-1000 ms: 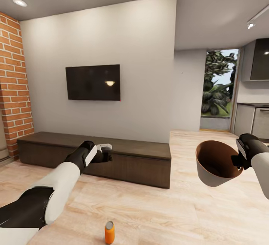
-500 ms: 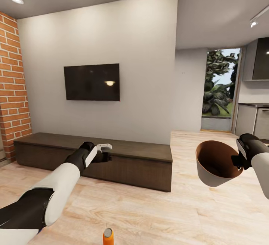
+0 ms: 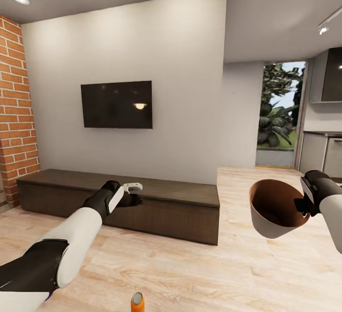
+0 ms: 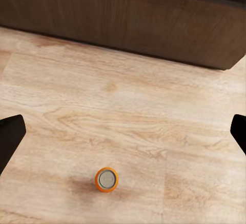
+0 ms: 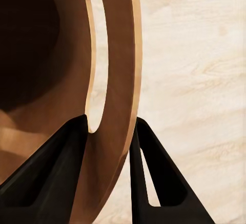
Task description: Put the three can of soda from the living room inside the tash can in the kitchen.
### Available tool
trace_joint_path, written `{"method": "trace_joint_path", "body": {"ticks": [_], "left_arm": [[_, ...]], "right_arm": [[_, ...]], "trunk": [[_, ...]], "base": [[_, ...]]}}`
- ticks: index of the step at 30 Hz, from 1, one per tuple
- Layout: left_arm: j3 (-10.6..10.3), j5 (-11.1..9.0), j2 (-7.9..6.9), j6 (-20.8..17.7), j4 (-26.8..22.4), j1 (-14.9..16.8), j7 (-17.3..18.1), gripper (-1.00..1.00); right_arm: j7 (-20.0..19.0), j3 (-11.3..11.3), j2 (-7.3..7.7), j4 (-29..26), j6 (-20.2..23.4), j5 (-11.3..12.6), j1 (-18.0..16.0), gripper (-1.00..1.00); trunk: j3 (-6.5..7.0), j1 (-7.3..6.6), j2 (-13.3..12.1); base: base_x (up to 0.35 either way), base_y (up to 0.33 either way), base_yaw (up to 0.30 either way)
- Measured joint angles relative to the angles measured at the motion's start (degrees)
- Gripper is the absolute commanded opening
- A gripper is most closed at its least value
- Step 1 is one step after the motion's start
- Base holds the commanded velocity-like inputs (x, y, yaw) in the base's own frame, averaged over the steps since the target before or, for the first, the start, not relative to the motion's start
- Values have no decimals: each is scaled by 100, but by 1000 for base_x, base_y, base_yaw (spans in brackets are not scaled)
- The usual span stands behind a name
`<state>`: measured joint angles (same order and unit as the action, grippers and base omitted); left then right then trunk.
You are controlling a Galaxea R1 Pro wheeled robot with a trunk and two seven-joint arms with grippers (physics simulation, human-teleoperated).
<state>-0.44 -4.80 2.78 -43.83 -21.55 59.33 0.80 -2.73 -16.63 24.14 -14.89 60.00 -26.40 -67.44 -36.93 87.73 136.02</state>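
One orange can of soda (image 3: 137, 302) with a silver top stands upright on the wood floor at the bottom edge of the head view. In the left wrist view the same can (image 4: 106, 179) appears from above, below my left gripper (image 4: 123, 137), whose dark fingertips (image 4: 10, 137) are spread wide open. The left gripper (image 3: 135, 195) hovers in front of the bench. My right gripper (image 3: 304, 205) is shut on the rim of the tash can (image 3: 275, 209), held in the air and tilted, its brown inside facing me. Its fingers (image 5: 56, 172) pinch the can's wall (image 5: 118, 55).
A long low dark-brown bench (image 3: 180, 207) runs along the wall under a mounted TV (image 3: 116, 104). A red brick column (image 3: 16, 107) stands at the left. Kitchen cabinets (image 3: 327, 152) and a glass door with plants (image 3: 278, 112) lie to the right.
The whole view has shifted slightly, so the camera has moved; the orange can now sits lower in the picture. Both arms keep their poses, and the right gripper still holds the tash can.
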Motion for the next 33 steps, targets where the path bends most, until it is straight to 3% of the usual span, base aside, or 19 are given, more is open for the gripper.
{"method": "trace_joint_path", "body": {"ticks": [8,26,33], "left_arm": [[0,-1,-4,4,1,0,-1,100],[0,11,0,9,1,0,4,100],[0,14,2,11,2,0,0,100]], "right_arm": [[-3,-4,0,0,0,25,6,-100],[-2,4,13,0,0,7,9,-100],[-2,1,17,-31,0,10,1,-100]], "trunk": [[0,0,0],[-323,395,720],[-478,414,730]], "base": [[5,1,0],[0,0,0],[0,0,0]]}}
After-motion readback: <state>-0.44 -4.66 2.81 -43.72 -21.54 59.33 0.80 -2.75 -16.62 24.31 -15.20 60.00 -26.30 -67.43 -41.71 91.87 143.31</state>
